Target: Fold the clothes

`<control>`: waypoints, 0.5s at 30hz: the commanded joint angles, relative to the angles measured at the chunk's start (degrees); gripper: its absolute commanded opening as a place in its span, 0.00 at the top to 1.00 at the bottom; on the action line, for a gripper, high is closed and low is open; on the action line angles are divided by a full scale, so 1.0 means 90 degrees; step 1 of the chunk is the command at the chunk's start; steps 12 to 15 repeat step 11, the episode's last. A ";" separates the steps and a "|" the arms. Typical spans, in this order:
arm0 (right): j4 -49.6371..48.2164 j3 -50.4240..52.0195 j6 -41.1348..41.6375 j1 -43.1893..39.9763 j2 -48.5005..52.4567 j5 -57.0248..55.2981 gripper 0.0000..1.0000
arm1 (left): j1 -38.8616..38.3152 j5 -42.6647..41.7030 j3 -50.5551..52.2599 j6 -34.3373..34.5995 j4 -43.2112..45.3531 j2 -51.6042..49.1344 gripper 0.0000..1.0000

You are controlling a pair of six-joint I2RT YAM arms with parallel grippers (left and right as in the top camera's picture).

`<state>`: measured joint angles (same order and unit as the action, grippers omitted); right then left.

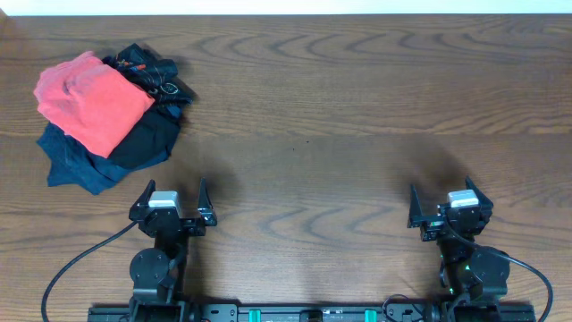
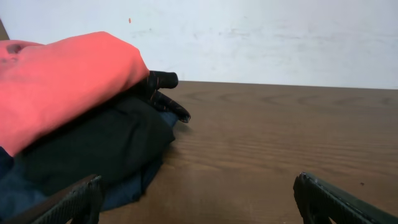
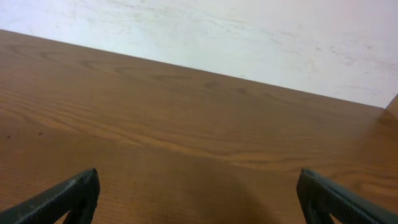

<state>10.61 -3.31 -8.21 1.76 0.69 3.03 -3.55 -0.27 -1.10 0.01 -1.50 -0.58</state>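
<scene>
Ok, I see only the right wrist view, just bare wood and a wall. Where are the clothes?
Observer: The red T-shirt lies at the far left of the table, on top of a pile.
Operator: What is under it?
Observer: A black garment, and a navy blue garment at the bottom.
Operator: Is the left gripper near?
Observer: The left gripper is open, short of the pile, touching nothing.
</scene>
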 commanded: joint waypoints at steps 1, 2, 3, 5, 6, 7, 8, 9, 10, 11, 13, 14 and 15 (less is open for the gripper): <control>-0.0005 0.0017 -0.0070 0.0068 -0.0041 0.0024 0.01 | -0.0019 0.0083 0.0097 0.0029 -0.0287 0.0039 0.02; -0.0005 0.0017 -0.0070 0.0068 -0.0041 0.0024 0.01 | -0.0019 0.0083 0.0097 0.0029 -0.0287 0.0039 0.02; -0.0005 0.0017 -0.0070 0.0068 -0.0041 0.0024 0.01 | -0.0019 0.0083 0.0097 0.0029 -0.0287 0.0039 0.02; -0.0005 0.0017 -0.0070 0.0068 -0.0041 0.0024 0.01 | -0.0019 0.0083 0.0097 0.0029 -0.0287 0.0039 0.02; -0.0005 0.0017 -0.0073 0.0068 -0.0041 0.0024 0.01 | -0.0019 0.0083 0.0097 0.0029 -0.0287 0.0039 0.02; -0.0005 0.0017 -0.0073 0.0068 -0.0041 0.0024 0.01 | -0.0019 0.0083 0.0097 0.0029 -0.0287 0.0039 0.02; -0.0005 0.0017 -0.0070 0.0068 -0.0041 0.0024 0.01 | -0.0019 0.0083 0.0097 0.0029 -0.0287 0.0039 0.02; -0.0005 0.0017 -0.0070 0.0068 -0.0041 0.0024 0.01 | -0.0019 0.0083 0.0097 0.0029 -0.0287 0.0039 0.02; -0.0005 0.0017 -0.0070 0.0068 -0.0041 0.0024 0.01 | -0.0019 0.0083 0.0097 0.0029 -0.0287 0.0039 0.02; -0.0005 0.0017 -0.0070 0.0068 -0.0041 0.0024 0.01 | -0.0019 0.0083 0.0097 0.0029 -0.0287 0.0039 0.02; -0.0005 0.0017 -0.0070 0.0068 -0.0041 0.0024 0.01 | -0.0019 0.0083 0.0097 0.0029 -0.0287 0.0039 0.02; -0.0005 0.0017 -0.0070 0.0068 -0.0041 0.0024 0.01 | -0.0019 0.0083 0.0097 0.0029 -0.0287 0.0039 0.02; -0.0005 0.0017 -0.0070 0.0068 -0.0041 0.0024 0.01 | -0.0019 0.0083 0.0097 0.0029 -0.0287 0.0039 0.02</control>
